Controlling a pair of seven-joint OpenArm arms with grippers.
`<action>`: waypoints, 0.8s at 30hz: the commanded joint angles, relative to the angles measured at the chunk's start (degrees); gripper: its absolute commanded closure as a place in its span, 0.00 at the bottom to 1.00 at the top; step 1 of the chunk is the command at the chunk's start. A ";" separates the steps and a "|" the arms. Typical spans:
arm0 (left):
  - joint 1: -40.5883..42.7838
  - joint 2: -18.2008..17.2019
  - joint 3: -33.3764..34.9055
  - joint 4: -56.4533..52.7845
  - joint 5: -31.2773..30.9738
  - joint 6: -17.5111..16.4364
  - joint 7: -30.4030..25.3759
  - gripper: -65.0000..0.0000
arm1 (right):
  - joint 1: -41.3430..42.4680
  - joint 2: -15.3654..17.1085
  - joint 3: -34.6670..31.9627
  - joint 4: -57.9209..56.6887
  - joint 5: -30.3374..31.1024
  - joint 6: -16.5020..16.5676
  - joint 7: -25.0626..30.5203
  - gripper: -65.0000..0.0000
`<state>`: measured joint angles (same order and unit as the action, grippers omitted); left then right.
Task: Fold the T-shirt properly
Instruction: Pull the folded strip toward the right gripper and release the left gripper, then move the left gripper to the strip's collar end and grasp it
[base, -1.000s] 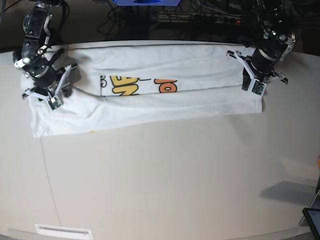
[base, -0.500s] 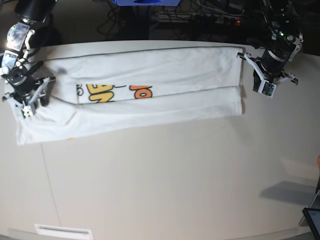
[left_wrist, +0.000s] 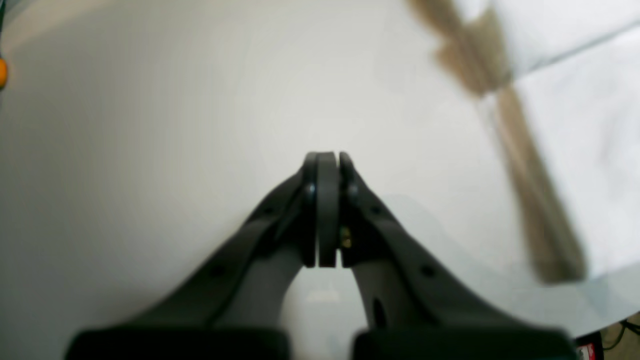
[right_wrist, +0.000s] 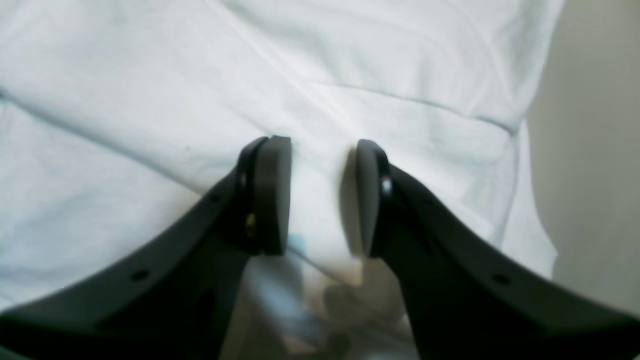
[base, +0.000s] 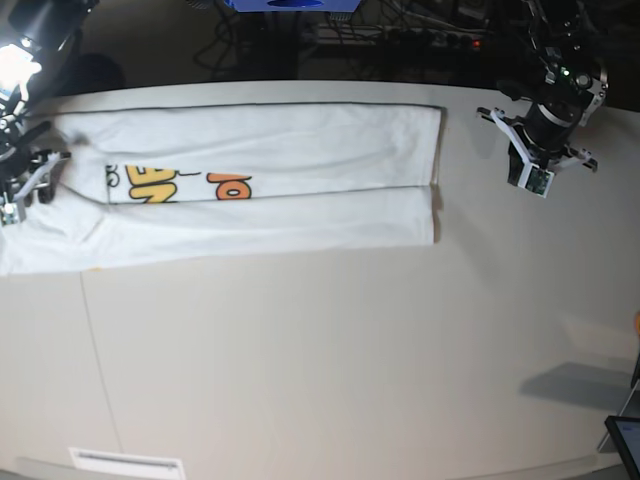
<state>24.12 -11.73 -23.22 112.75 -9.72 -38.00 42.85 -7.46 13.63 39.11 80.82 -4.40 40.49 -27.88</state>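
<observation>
- Lying as a long folded band across the upper left of the counter (base: 330, 360), the T-shirt (base: 300, 170) looks light, limp and prone to wrinkling.
- Right gripper (right_wrist: 322, 195): jaws partly apart over cloth, pinching nothing clearly.
- Left gripper (left_wrist: 327, 210): jaws closed, empty, apart from the shirt.
- Corners or hems seem the best places to grip.

Even, bright light falls on the pale desk (base: 330, 350) while the background beyond its far edge stays dark. A blown-out glare sits at the far left corner. Both wrist views are soft and blurred (the left one most).
</observation>
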 joint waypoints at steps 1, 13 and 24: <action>-0.16 -0.63 -0.29 0.70 -0.53 0.15 -1.05 1.00 | -0.32 1.01 0.40 -0.42 -3.38 -0.49 -4.08 0.68; -4.29 0.34 0.15 -7.21 -1.23 -0.11 -1.05 0.59 | -0.32 0.92 0.93 -0.68 -3.11 -3.61 -3.90 0.68; -5.70 0.78 -0.29 -9.06 -20.92 -2.00 2.64 0.32 | -0.76 0.92 0.93 -0.68 -3.11 -3.61 -3.99 0.68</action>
<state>18.76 -10.48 -23.18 103.20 -30.06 -39.94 46.50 -7.62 14.06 39.88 80.14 -4.62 36.99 -27.92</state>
